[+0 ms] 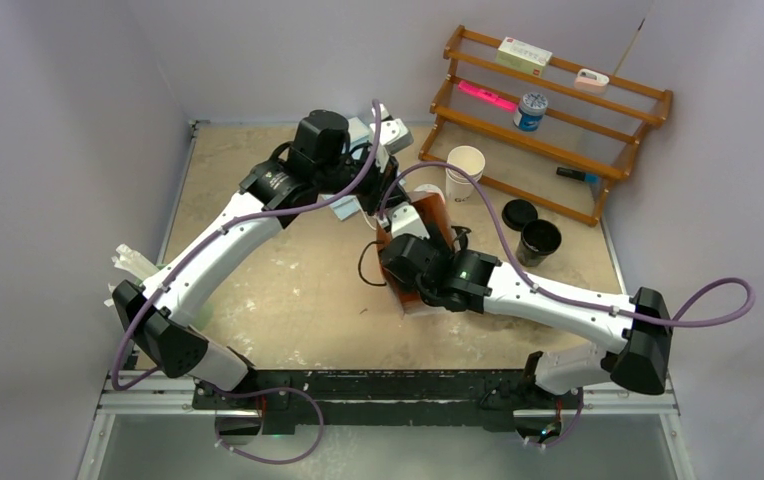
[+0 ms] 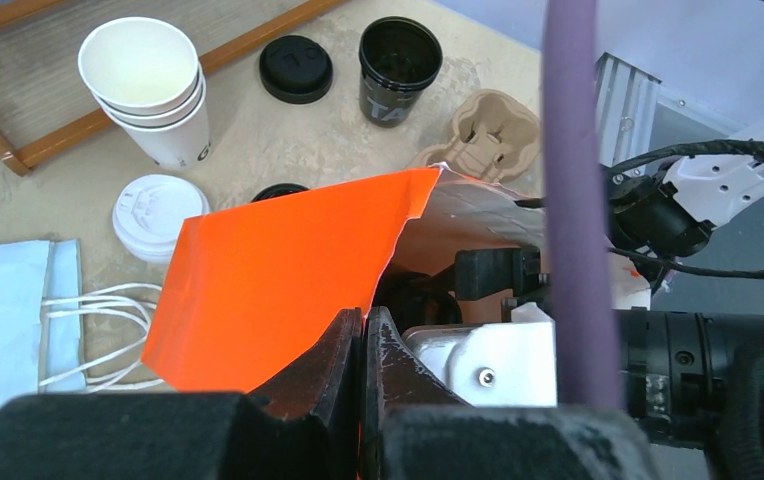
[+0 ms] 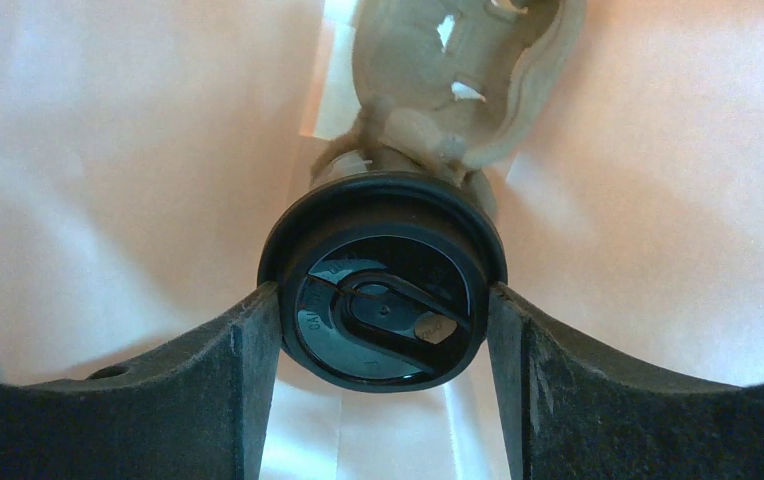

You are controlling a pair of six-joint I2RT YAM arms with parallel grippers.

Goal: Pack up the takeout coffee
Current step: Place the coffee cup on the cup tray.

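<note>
My left gripper [image 2: 365, 338] is clenched on the top edge of the glossy orange paper bag [image 2: 278, 270], pinching one wall of it between both fingers. That wall stands up with a torn, uneven rim, and the mouth gapes beside it. My right gripper [image 3: 383, 305] is down inside the bag, grasping a lidded black cup [image 3: 383, 205]. One finger presses each side of the round black plastic lid's rim. The pale inner walls of the bag close in on both sides of my right fingers, leaving little room there. Deeper in the bag, just past the cup, lies the brown moulded-pulp carrier [image 3: 458, 80]; I cannot tell whether the two touch.

Beyond the bag's far edge on the sandy desk [image 1: 288, 280] stand an open black paper cup with white print [image 2: 399, 55] and, just beside it, a loose round black plastic lid [image 2: 296, 68]. Near them stands a stack of white paper cups [image 2: 148, 90], with a white plastic lid [image 2: 158, 215] closer to the bag. A light blue paper bag with white string handles [image 2: 3, 320] lies flat on the desk, a little away from the orange bag. The desk on the bag's near side is open.
</note>
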